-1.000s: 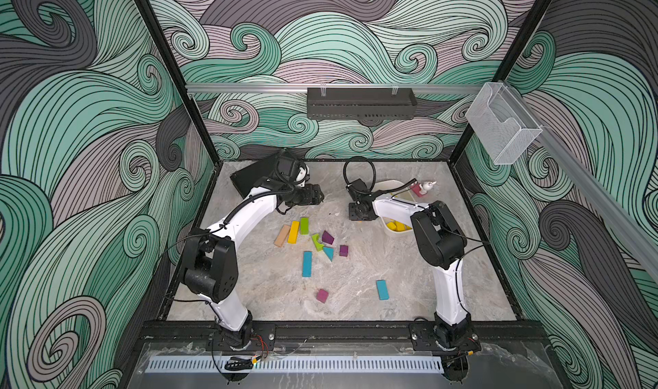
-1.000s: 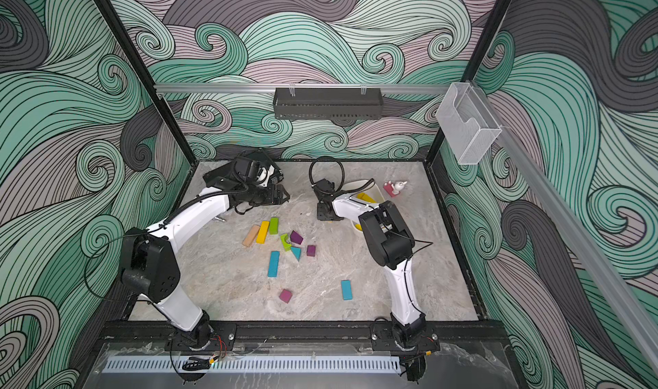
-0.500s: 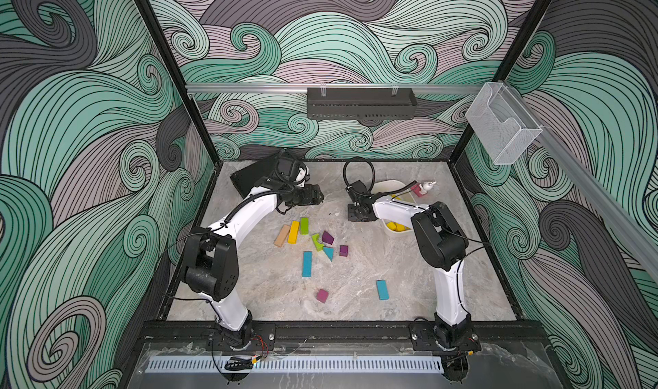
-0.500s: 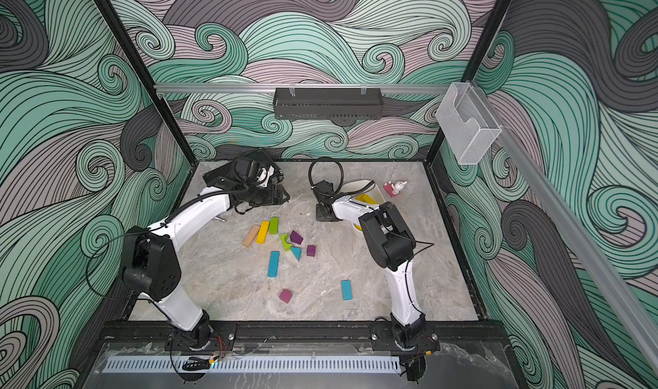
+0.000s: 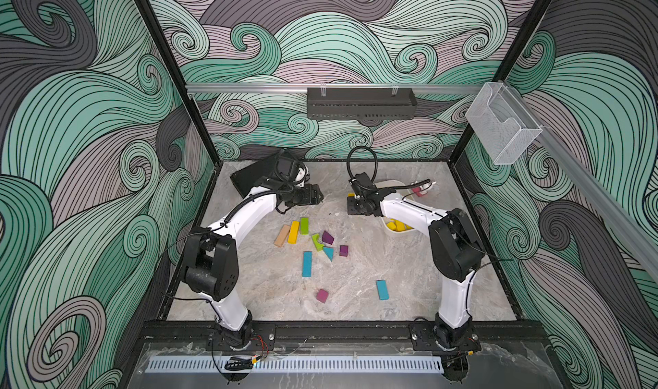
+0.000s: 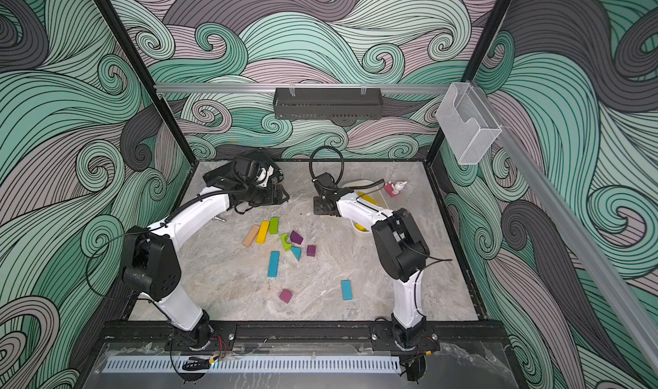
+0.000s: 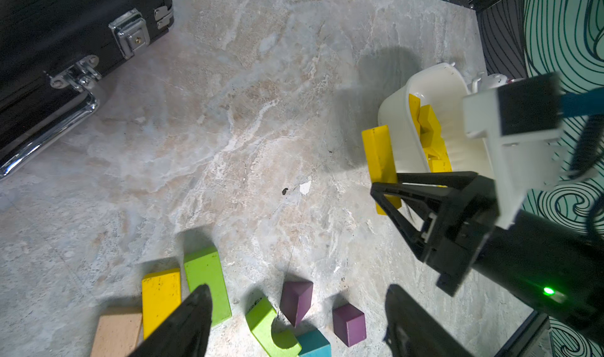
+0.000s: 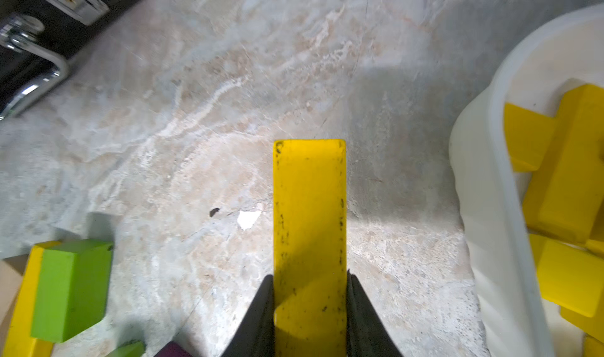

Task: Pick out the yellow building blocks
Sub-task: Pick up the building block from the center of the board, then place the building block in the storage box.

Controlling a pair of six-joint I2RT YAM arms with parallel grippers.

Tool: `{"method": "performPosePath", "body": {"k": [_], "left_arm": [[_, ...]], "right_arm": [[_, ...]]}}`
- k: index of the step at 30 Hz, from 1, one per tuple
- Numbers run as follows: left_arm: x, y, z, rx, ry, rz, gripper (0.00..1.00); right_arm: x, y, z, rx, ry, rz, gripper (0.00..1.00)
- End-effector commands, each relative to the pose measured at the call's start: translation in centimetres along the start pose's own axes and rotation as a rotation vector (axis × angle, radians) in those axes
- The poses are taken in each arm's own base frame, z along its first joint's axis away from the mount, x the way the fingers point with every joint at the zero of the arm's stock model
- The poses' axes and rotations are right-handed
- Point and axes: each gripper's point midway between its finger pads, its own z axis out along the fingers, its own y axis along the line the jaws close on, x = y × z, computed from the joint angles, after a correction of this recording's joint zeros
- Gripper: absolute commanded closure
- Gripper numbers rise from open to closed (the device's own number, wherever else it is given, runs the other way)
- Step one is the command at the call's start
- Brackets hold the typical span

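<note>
My right gripper (image 8: 310,275) is shut on one end of a long yellow bar (image 8: 310,208), which sticks out past the fingertips above the table. The left wrist view shows that bar (image 7: 379,156) beside a white tub (image 7: 397,123). The tub (image 8: 490,215) holds several yellow building blocks (image 8: 565,182). Another yellow bar (image 5: 293,232) lies flat on the table between a tan bar and a lime-green one. My left gripper (image 7: 297,293) hangs open and empty over the mixed blocks, left of the right gripper (image 5: 354,209) in a top view.
A black latched case (image 5: 254,175) lies at the back left. A small red and white figure (image 5: 420,189) stands behind the tub. Lime-green (image 5: 304,225), tan (image 5: 282,235), purple (image 5: 327,237), teal (image 5: 307,263) and magenta (image 5: 322,295) blocks are scattered mid-table.
My right gripper's jaws have drawn in onto the yellow bar. My right arm has lifted; my left arm has not visibly shifted.
</note>
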Motion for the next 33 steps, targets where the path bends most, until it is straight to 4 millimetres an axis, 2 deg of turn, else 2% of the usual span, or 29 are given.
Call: {"method": "performPosePath", "body": {"k": [1,9,13,17,20,23,33], "left_arm": [[-0.9,-0.1,-0.4,0.01,-0.024,-0.007,0.18],[-1.2,0.3,-0.8,-0.016,-0.042,0.006,0.18],[-1.2,0.6,-0.7,-0.036,-0.056,0.008,0.18],[-1.3,0.2,-0.1,-0.022,-0.069,-0.023,0.18],[-1.4,-0.9,0.2,-0.005,-0.066,-0.043,0.18],[-1.3,-2.3,0.8,0.017,-0.053,-0.068,0.18],[-0.9,-9.4,4.4,0.088,-0.024,-0.024,0.18]], "right_arm": [[0.0,0.2,-1.2,-0.003,0.008,-0.023,0.81],[-1.4,0.6,-4.1,-0.034,-0.025,-0.04,0.82],[-1.7,0.5,-5.4,-0.071,-0.023,-0.041,0.82],[-1.5,-0.1,-6.6,-0.112,-0.01,-0.038,0.82],[-1.4,-1.6,-7.1,-0.119,-0.009,-0.022,0.81],[-1.1,-3.9,-7.4,-0.103,-0.003,0.032,0.82],[-0.7,-9.9,-9.7,-0.049,-0.034,0.14,0.82]]}}
